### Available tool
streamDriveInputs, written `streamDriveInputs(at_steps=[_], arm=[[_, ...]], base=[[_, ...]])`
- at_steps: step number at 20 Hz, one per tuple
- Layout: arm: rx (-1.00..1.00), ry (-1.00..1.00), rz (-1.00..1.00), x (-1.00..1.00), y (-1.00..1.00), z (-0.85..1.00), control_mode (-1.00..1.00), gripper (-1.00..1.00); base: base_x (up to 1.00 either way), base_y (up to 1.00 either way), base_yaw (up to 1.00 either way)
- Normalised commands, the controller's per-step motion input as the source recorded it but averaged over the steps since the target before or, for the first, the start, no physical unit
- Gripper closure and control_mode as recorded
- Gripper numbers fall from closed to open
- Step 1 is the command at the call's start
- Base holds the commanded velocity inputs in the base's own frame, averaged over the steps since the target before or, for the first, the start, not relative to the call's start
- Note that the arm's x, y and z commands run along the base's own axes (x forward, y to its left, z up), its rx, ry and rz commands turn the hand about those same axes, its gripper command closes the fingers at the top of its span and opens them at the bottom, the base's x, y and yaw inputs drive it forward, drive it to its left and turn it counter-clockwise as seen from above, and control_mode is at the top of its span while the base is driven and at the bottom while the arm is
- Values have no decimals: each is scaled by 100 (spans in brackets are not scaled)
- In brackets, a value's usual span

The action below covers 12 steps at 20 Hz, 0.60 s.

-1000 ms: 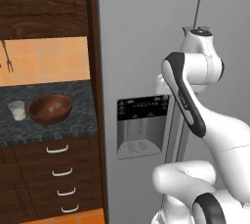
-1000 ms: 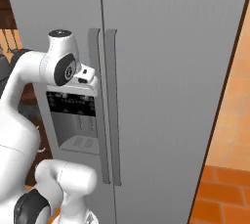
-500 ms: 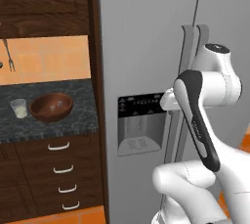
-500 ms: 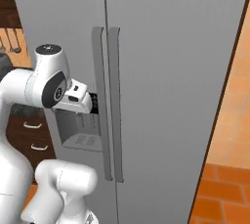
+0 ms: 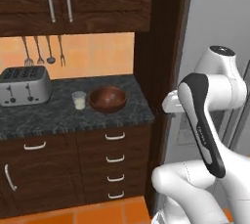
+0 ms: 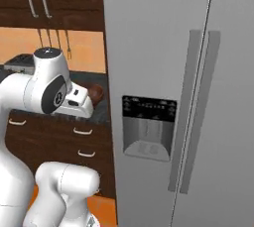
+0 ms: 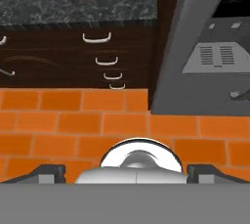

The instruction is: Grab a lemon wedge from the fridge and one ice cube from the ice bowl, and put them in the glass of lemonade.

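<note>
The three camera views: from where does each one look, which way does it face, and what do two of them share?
Left base view: behind the arm on its left, facing the counter with ice bowl, glass of lemonade and toaster; arm at lower right.
Right base view: behind on the right, facing the closed fridge; arm at lower left.
Hand view: on the hand, looking down at the orange floor; open gripper fingertips at the bottom.
Shared: fridge, bowl, drawers.

The fridge (image 6: 198, 97) stands tall and light grey on the right, both doors shut — long vertical handles at the middle seam, a black dispenser panel on its left door. On the dark counter to its left sits the ice bowl (image 5: 107, 99), reddish-brown and upright, with the glass of lemonade (image 5: 78, 100) just beside it on its left — a small clear tumbler, pale liquid low inside.
</note>
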Motion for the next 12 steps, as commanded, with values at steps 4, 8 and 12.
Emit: streamDriveInputs(at_steps=[4, 8, 12], arm=[[0, 0, 0, 0, 0, 0, 100, -100], [0, 0, 0, 0, 0, 0, 100, -100], [0, 0, 0, 0, 0, 0, 100, -100]], base=[[82, 94, -4], [65, 37, -14], [64, 2, -12]])
